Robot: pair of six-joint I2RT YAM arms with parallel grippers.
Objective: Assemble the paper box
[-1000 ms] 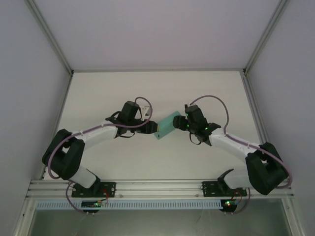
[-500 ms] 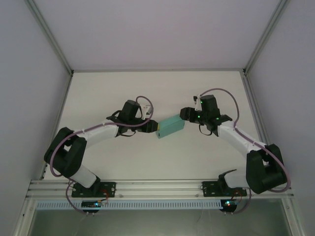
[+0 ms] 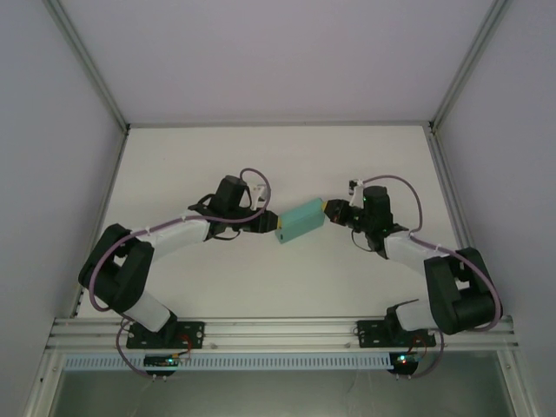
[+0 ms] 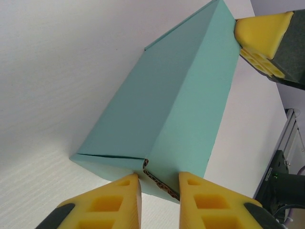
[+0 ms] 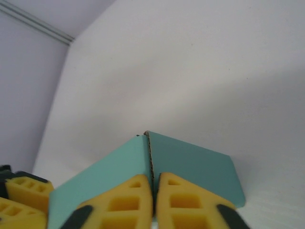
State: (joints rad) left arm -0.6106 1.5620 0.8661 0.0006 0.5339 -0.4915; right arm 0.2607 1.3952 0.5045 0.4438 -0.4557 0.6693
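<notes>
Teal paper box [image 3: 301,221] lying with its long axis running 8 to 2 o'clock, left gripper [image 3: 271,224] reaching in from 8 o'clock and pinching its end edge, right gripper [image 3: 331,211] pinching the 2 o'clock end.

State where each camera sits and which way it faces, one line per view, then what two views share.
Top external: above and behind the arms, looking down on the table; shows both arms, with the left gripper and right gripper at opposite ends of the box.
Left wrist: looks along the left fingers at the box's near end.
Right wrist: looks along the right fingers at the opposite end.
Shared: each wrist view catches the other gripper's yellow fingertips.
</notes>
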